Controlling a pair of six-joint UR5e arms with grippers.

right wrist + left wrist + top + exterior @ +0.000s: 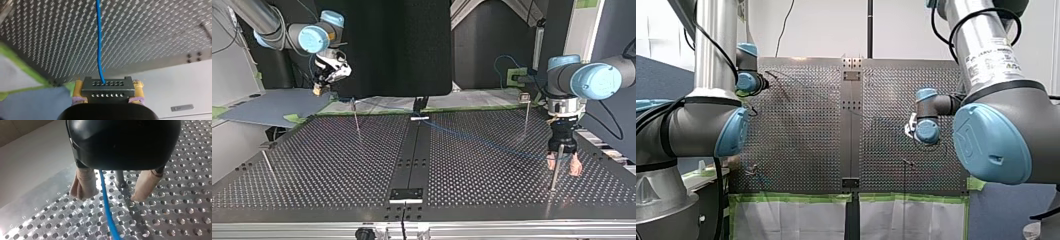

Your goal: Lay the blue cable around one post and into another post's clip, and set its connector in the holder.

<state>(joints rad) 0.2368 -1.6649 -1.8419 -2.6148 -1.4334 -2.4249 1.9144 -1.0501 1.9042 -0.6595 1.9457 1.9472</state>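
Connector (107, 94) sits clamped in the right gripper (108, 88); the left gripper (111, 195), open, straddles cable (108, 212) and post (120, 178): pull gently taut.

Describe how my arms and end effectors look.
My left arm and right arm are silver tubes with dark grey joints, light blue caps and black cables; the right bears a white label. My left end effector is black with beige pads; my right end effector has yellow pads.

Blue cable (106, 202), taut beside a post (120, 180), ending in dark connector (107, 90) (two rows of holes)
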